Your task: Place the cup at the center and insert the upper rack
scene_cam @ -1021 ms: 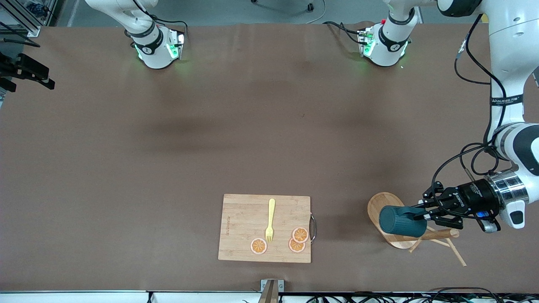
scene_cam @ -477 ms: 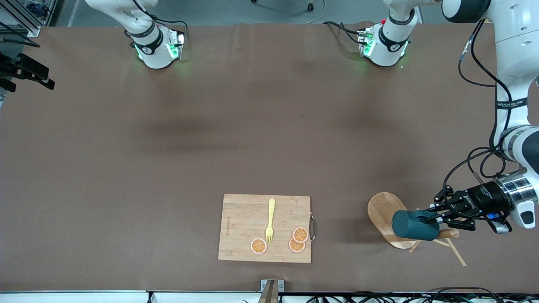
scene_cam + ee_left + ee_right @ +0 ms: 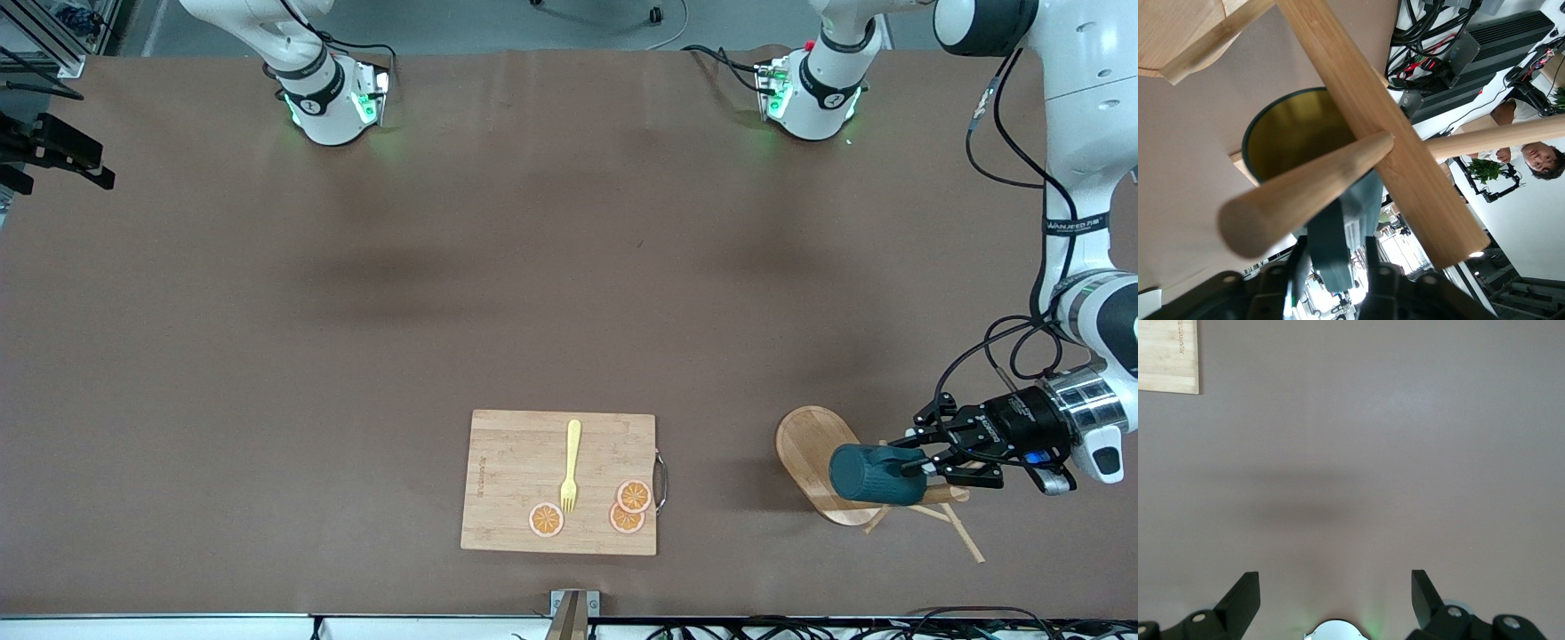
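The dark teal cup lies sideways in the air, its handle between the opening fingers of my left gripper, over the upper rack. The rack is a light wooden mug tree standing upright near the left arm's end of the table, its post and pegs standing up high. In the left wrist view my left gripper is opening around the teal handle. The cup's yellow inside faces the camera past the post and a peg. My right gripper is open over bare table.
A wooden cutting board with a yellow fork and orange slices lies near the table's front edge, at mid-length. Its corner shows in the right wrist view. The right arm waits high, its hand at the left edge of the front view.
My left gripper has carried the cup a little toward the left arm's end of the table, along the upright rack's post. The rack and the board have not moved.
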Controlling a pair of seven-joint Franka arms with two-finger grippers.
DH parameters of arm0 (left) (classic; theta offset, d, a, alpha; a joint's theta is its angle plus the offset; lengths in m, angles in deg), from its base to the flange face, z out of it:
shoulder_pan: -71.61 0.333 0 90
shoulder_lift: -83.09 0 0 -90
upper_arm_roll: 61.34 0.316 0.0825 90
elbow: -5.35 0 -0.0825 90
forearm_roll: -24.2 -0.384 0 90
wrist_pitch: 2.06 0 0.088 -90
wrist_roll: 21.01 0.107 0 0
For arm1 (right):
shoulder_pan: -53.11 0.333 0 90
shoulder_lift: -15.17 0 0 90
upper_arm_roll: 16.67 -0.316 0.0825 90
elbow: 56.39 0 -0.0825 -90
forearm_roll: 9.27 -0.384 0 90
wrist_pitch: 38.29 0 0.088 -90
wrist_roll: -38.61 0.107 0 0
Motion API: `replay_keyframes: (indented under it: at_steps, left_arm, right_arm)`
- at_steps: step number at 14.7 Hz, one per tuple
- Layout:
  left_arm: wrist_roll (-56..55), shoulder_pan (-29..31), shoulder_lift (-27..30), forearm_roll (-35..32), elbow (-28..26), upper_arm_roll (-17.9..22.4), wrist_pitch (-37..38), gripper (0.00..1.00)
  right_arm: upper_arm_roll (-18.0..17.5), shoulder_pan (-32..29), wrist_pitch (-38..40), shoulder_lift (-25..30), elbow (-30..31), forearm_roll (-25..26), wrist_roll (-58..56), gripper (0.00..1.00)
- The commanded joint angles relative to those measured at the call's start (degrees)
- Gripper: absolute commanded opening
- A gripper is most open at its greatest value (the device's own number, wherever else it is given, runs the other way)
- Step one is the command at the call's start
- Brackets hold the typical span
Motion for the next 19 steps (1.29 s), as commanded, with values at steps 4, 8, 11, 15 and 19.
replay_keyframes:
  at_steps: [4,8,11,15,19]
  left_arm:
    - [0.90,-0.05,6.29,-17.01,0.37,-0.91,0.65,1.00]
    - [1.07,-1.02,15.78,-36.45,0.28,-3.54,5.74,1.00]
    - [4.48,-0.93,22.46,-53.65,0.28,-9.06,9.16,1.00]
    - [9.58,-0.84,28.45,-69.25,-0.33,-16.19,14.35,1.00]
    - [18.37,-4.26,33.28,-72.42,-1.82,-15.95,17.87,1.00]
  right_arm:
    - [-0.41,-0.49,-0.63,1.47,1.28,0.90,-0.65,1.00]
    - [-0.58,-0.23,-0.81,1.47,1.20,0.90,-0.65,1.00]
    - [-0.58,-0.23,-0.98,1.47,1.20,0.82,-0.56,1.00]
    - [-0.58,-0.23,-0.81,1.47,1.28,0.90,-0.65,1.00]
    - [-0.58,-0.31,-0.81,1.47,1.46,1.26,-0.74,1.00]
